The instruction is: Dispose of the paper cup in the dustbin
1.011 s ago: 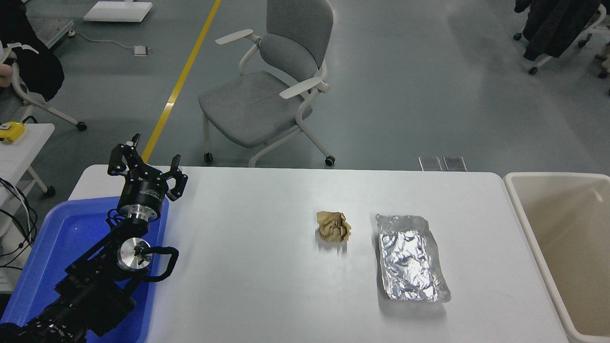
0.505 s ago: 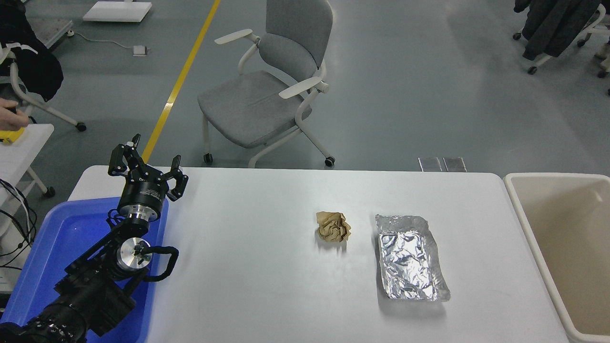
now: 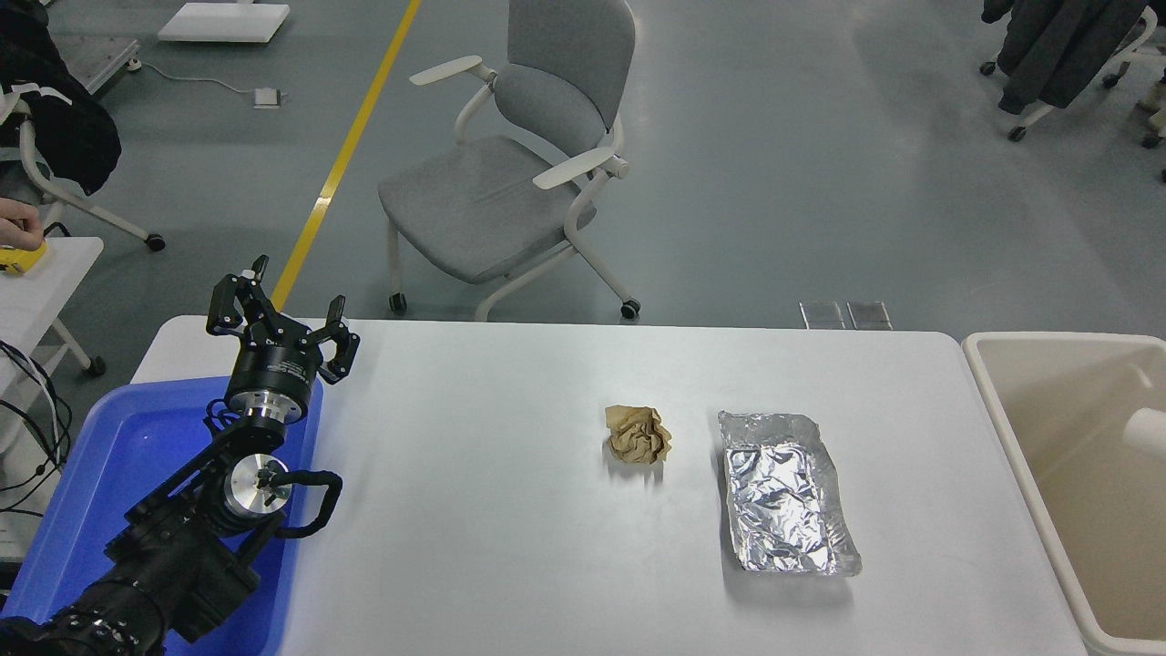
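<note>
The paper cup (image 3: pixel 1146 431) was inside the dustbin (image 3: pixel 1002 415), at the right edge of the scene. It showed as a white, slightly blurred shape against the cream inner wall, and I could not tell if it was lying on something or was in the air. The dustbin stood just beside the right end of the white table (image 3: pixel 510 547), and its thick rim was close to the table edge.

On the table, a crumpled brown paper ball (image 3: pixel 638 434) lay near the middle. A silver foil tray (image 3: pixel 783 492) lay to the right of it, apart from it, between the ball and the dustbin.

The left arm was at the near left, over a blue tub (image 3: pixel 109 456) that sat on the left end of the table. The left end effector (image 3: pixel 278 319) pointed to the far side, with its fingers spread and nothing between them. The right arm was not visible.

Behind the table stood a grey chair (image 3: pixel 519 164) on the grey floor. At the far left edge, a person's hand (image 3: pixel 16 224) rested on a yellow object (image 3: pixel 20 258) on a small side table.
</note>
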{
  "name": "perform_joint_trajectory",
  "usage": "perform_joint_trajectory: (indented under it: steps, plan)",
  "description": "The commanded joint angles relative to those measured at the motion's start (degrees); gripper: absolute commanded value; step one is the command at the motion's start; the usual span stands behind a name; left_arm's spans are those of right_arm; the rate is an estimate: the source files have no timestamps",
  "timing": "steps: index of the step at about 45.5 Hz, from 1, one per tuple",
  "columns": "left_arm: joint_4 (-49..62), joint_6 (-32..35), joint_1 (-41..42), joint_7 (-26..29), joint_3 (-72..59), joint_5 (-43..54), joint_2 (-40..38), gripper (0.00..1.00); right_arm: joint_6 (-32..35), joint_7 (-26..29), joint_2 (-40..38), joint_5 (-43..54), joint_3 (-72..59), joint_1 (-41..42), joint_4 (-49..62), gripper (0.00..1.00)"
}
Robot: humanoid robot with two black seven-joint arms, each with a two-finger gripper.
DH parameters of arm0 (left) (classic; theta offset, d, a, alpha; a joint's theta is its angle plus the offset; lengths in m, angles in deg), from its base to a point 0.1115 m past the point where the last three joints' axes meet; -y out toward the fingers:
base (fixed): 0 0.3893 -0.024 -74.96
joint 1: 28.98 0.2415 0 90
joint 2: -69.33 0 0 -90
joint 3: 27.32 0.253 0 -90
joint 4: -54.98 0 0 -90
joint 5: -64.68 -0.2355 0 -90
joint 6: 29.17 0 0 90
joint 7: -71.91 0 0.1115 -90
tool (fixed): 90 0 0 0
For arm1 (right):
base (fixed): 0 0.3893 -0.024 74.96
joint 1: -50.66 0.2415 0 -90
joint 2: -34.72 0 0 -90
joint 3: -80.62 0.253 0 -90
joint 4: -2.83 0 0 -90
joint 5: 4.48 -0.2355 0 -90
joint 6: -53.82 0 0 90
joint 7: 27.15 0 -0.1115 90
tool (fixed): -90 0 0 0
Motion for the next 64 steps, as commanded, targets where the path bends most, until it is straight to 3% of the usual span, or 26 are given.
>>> perform_joint_trajectory:
  steps: [1, 5, 13, 15, 18, 35, 43, 56, 64]
  plan:
    - [0.00, 0.00, 0.00, 0.00, 0.00, 0.01, 0.00, 1.00, -4.94, 4.27, 3.63, -1.08, 8.16, 3.75, 1.08, 0.00]
    - [0.00, 0.00, 0.00, 0.09, 0.00, 0.01, 0.00, 1.00, -6.08, 4.44, 4.16, -1.96, 8.42, 4.55, 1.16, 0.00]
    - [0.00, 0.00, 0.00, 0.00, 0.00, 0.01, 0.00, 1.00, -6.61, 4.71, 3.98, -4.16, 8.33, 5.86, 2.22, 0.36]
    - [0.00, 0.00, 0.00, 0.00, 0.00, 0.01, 0.00, 1.00, -6.61, 4.88, 3.81, -4.25, 8.42, 6.13, 2.92, 0.52]
    - [0.00, 0.00, 0.00, 0.00, 0.00, 0.01, 0.00, 1.00, -6.52, 4.97, 3.63, -4.25, 8.42, 6.22, 2.92, 1.00]
    - [0.00, 0.00, 0.00, 0.09, 0.00, 0.01, 0.00, 1.00, -5.03, 4.97, -2.78, -4.16, 7.81, 6.22, 2.48, 1.00]
    - [0.00, 0.00, 0.00, 0.00, 0.00, 0.01, 0.00, 1.00, -0.37, 5.06, -7.88, -3.19, 6.84, 6.30, 2.04, 1.00]
    - [0.00, 0.00, 0.00, 0.00, 0.00, 0.01, 0.00, 1.00, 22.91, 4.71, -12.28, -1.88, -1.33, 9.38, 1.52, 1.00]
    - [0.00, 0.00, 0.00, 0.00, 0.00, 0.01, -0.09, 1.00, 30.56, 4.09, -11.84, 0.41, -3.79, 12.72, 1.52, 1.00]
